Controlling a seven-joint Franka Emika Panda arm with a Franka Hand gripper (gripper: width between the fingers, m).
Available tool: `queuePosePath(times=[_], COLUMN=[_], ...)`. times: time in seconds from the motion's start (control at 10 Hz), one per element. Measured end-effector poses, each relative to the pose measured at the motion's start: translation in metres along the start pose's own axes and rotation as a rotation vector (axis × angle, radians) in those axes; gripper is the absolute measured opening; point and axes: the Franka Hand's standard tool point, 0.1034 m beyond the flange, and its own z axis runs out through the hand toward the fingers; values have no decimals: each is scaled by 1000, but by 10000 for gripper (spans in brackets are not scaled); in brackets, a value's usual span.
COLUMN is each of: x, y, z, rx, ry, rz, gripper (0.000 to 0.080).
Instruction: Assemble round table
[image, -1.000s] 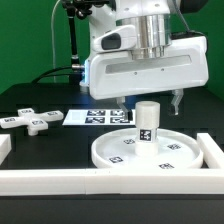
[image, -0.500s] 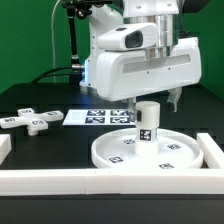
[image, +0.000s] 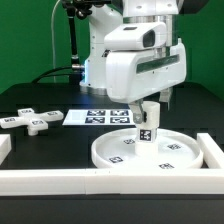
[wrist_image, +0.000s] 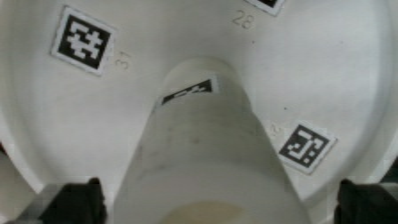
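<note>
The large rimmed white disc (image: 176, 151) lies flat on the black table. The short thick cylinder post (image: 147, 126) stands upright on its middle. My gripper (image: 151, 104) is down around the post's top, open, with nothing in it. In the wrist view the post (wrist_image: 214, 140) runs down between my two dark fingertips (wrist_image: 79, 202), which stand wide apart on either side of its top, over the tagged disc (wrist_image: 151, 45). The cross-shaped piece (image: 30, 121) lies on the table at the exterior view's left.
The marker board (image: 98, 117) lies behind the disc. A long white rail bar (image: 100, 181) runs along the front. Another rail (image: 213, 150) stands at the exterior view's right, close to the disc's rim.
The hand has turned about its vertical axis and shifted slightly, so the fingers now stand closer in around the post. The disc, post and cross have not moved.
</note>
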Motion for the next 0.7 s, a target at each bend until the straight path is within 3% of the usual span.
queuePosePath(times=[0.2,0.7], x=[3,2], y=[0,-1], z=[-1,2], rx=[-18,-28], ry=[-24,-77], rz=[-179,-548], gripper=[649,649])
